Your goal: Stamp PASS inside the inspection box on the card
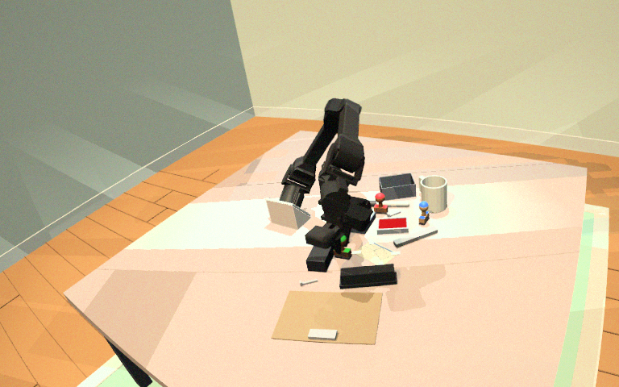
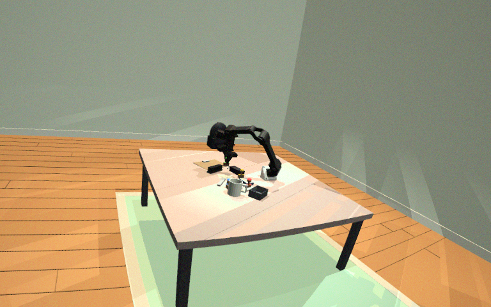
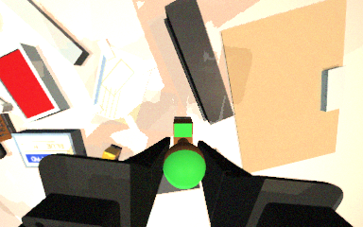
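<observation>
Overall, on the dial of the top view with the card as its centre, the table (image 1: 502, 296) (image 2: 217, 224) carries everything, and the black arm (image 1: 349, 121) (image 2: 268, 144) reaches in from about ten o'clock. The tan board (image 1: 319, 310) (image 2: 202, 164) (image 3: 284, 95) lies at seven, the mug (image 1: 434, 196) (image 2: 234, 188) between one and two, and the dark block (image 1: 368, 277) (image 2: 214, 168) (image 3: 200, 61) at six, close to the card (image 1: 376, 252) (image 2: 224, 176) (image 3: 118, 85). The red pad (image 1: 392, 223) (image 3: 28, 82) sits at one, its inked face up, presumably so a stamp can be pressed straight down. The gripper (image 1: 339, 242) (image 2: 227, 157) (image 3: 183, 143) is pinching the green stamp (image 1: 342, 253) (image 2: 226, 164) (image 3: 184, 169) at nine, just beside the card; the knob points up between the fingers, likely to keep the printing face below for an even press. The red stamp (image 1: 380, 197) (image 2: 249, 180) and blue stamp (image 1: 423, 205) stand apart, at twelve and between one and two. Hard to make out: the green stamp's underside is hidden, so neither its wording nor any ink can be checked, and that it is PASS is a guess from its being held. Glare washes out the card in the wrist view, where faint lines show but no clean print can be confirmed; the red pad is cut off by the left edge.
</observation>
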Action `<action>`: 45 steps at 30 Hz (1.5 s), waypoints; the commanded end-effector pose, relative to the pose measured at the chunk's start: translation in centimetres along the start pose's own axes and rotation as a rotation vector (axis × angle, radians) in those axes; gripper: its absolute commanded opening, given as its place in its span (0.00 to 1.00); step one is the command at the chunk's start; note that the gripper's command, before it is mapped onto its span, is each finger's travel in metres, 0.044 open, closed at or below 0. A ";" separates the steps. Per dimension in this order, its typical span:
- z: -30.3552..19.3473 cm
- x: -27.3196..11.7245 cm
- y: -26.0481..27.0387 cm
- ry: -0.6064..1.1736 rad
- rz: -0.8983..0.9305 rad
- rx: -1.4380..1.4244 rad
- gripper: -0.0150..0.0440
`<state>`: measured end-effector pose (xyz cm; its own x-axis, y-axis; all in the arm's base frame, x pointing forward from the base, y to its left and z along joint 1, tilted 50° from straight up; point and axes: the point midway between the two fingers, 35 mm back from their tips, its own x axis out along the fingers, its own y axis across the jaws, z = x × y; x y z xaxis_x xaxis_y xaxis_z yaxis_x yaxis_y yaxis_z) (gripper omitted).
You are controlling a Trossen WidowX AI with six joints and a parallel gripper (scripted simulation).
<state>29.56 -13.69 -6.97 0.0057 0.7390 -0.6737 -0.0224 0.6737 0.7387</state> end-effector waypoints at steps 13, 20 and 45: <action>-0.1 -0.8 0.0 0.004 -0.006 -0.003 0.25; -0.1 -1.2 0.0 0.004 -0.007 -0.003 0.25; 2.1 -2.6 6.3 0.003 -0.019 0.001 0.25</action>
<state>31.08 -12.74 -1.92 0.0068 0.7224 -0.6915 -0.0223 0.6914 0.7221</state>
